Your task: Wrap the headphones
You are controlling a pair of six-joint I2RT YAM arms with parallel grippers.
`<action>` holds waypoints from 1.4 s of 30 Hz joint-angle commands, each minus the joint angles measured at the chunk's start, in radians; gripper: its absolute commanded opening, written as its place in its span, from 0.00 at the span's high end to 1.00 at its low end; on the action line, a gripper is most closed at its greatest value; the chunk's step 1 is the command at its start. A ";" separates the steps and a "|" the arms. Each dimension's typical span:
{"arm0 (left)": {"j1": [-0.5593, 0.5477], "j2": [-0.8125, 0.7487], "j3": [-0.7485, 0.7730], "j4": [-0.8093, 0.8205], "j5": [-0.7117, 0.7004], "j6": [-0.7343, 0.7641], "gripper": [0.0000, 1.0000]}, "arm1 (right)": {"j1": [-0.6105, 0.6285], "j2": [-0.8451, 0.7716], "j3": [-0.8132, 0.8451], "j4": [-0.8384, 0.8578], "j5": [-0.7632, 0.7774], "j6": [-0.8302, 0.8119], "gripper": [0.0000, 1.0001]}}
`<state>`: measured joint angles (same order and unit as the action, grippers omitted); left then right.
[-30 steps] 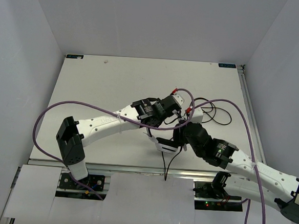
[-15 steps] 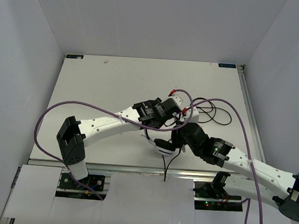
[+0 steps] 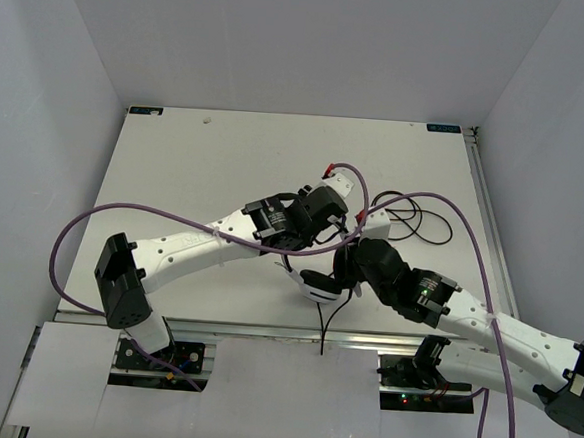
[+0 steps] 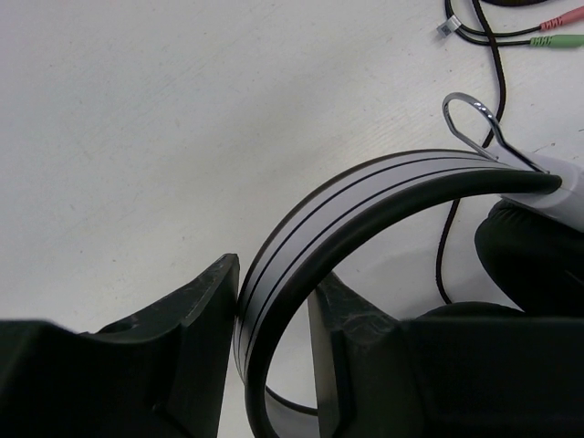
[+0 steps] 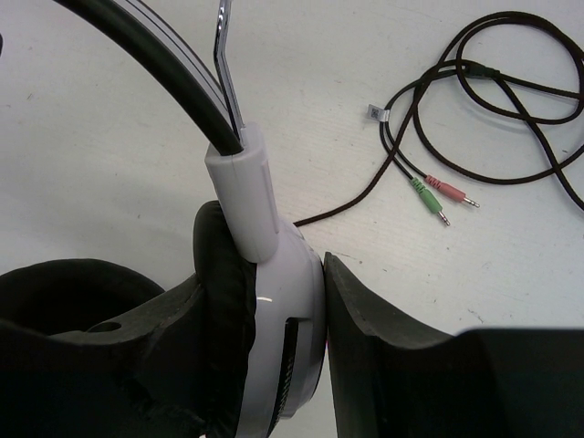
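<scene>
Your table (image 3: 195,172) carries everything here, and both arms meet over its middle part. The left arm (image 3: 200,243) reaches in from the near-left corner and the right arm (image 3: 504,339) from the near-right one. Their purple cables (image 3: 81,224) loop across each other above the work. If the wrists turn much, these could snag on one another or on the headset.

The headphones (image 3: 319,286) hang between the two grippers, close to the near edge and off the surface. Your right gripper (image 5: 265,283) is clamped on one ear cup (image 5: 283,310), cushion against one finger and shell against the other. Your left gripper (image 4: 274,283) straddles the headband (image 4: 383,182) with a finger close on each side. I cannot tell whether it is really pinching. If it is not, the band may slide through once you pull, and the headset would swing on the right grip alone.

The cord (image 5: 511,100) lies loose in coils toward the right edge, not wound round anything. One strand appears to trail over the near edge, where it could catch. The plugs (image 5: 443,193) rest free beside the coils and may whip about once you draw the cord in.
</scene>
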<state>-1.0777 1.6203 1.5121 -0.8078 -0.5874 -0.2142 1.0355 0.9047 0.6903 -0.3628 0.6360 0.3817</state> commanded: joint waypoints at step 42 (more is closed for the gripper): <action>0.025 -0.480 0.155 -0.222 -0.164 -0.187 1.00 | 0.005 -0.378 -0.256 0.669 -0.734 -0.297 0.07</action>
<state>-1.0515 1.2083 1.6268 -1.0914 -0.7675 -0.3425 1.0363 0.5327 0.4862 0.1084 -0.0259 0.0940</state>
